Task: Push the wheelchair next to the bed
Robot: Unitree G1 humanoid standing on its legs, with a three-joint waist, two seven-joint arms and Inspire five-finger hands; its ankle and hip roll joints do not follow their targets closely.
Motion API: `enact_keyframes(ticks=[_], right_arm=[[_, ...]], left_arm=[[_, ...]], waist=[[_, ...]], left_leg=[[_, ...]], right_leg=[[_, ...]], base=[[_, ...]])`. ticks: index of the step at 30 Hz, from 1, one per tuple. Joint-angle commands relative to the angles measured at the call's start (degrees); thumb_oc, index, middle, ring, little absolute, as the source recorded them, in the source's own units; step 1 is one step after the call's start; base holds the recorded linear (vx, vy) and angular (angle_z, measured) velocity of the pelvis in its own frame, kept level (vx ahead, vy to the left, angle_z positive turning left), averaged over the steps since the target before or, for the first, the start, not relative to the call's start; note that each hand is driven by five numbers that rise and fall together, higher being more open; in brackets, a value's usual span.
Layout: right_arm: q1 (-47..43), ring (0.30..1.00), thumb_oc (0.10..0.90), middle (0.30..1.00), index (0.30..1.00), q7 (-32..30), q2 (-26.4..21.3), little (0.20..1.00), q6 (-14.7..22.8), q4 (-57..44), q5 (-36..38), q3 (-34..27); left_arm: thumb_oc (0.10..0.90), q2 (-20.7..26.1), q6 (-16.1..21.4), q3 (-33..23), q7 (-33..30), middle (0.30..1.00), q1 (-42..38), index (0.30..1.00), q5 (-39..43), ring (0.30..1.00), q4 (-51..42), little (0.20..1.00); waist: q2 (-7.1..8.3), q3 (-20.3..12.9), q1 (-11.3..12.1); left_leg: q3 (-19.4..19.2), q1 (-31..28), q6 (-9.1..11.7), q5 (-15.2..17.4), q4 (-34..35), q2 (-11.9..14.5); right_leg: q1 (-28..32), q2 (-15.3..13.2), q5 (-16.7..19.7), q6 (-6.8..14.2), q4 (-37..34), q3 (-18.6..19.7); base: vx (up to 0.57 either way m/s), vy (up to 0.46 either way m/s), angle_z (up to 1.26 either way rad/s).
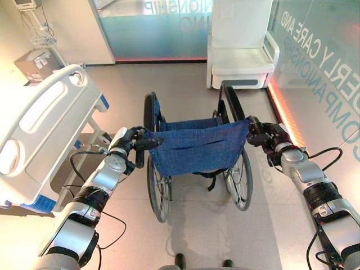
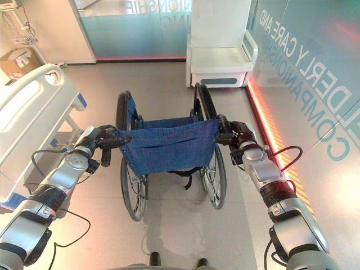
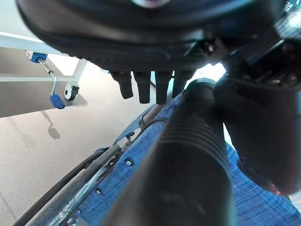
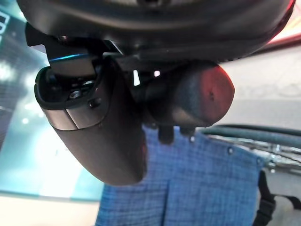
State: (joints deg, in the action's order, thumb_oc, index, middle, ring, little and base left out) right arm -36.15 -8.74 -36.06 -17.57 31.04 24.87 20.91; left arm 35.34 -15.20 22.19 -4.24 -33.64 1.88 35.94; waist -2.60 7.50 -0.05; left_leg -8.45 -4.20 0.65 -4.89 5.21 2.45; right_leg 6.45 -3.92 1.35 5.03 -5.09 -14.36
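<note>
A wheelchair with a blue cloth backrest and large spoked wheels stands on the floor in front of me, facing away. My left hand is curled round its left push handle, a black ribbed grip, with the fingers wrapped over it. On the other side, my right hand is shut on the right push handle, the thumb lying beside it. The white hospital bed stands to the left, its foot end level with the wheelchair's left wheel and a short gap away.
A white armchair stands straight ahead against the far glass partition. A glass wall with a lit floor strip runs along the right. The bed's blue crank and a castor stick out near the left wheel. A cardboard box sits behind the bed.
</note>
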Motion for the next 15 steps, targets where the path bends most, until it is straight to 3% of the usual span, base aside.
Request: enact_keyframes(ticks=[1,15], right_arm=[[-0.1,0.3,0.4,0.3,0.3,1.8,0.7,0.3,3.6,-3.8,-3.1,2.3],[0.8,0.3,0.4,0.3,0.3,0.6,1.1,0.3,2.0,-3.7,-4.4,1.6]], left_arm=[[0.4,-1.0,-1.9,4.9,-1.1,0.3,4.3,0.3,-5.3,0.3,7.4,0.3],[0.4,-3.7,2.8,1.3,-2.7,0.3,4.9,0.3,6.1,0.3,7.0,0.3]], waist=[[2.51,3.4,-0.2],[2.77,3.7,-0.1]], left_leg=[[-1.2,0.8,-0.4,6.1,-3.9,-2.5],[-1.4,0.7,-1.2,6.9,-4.7,-2.9]], right_leg=[[-3.8,-1.3,-1.4,0.1,5.0,1.2],[-4.3,-2.1,-1.7,0.4,6.8,1.3]], base=[[0.0,0.0,0.0],[0.0,0.017,0.0]])
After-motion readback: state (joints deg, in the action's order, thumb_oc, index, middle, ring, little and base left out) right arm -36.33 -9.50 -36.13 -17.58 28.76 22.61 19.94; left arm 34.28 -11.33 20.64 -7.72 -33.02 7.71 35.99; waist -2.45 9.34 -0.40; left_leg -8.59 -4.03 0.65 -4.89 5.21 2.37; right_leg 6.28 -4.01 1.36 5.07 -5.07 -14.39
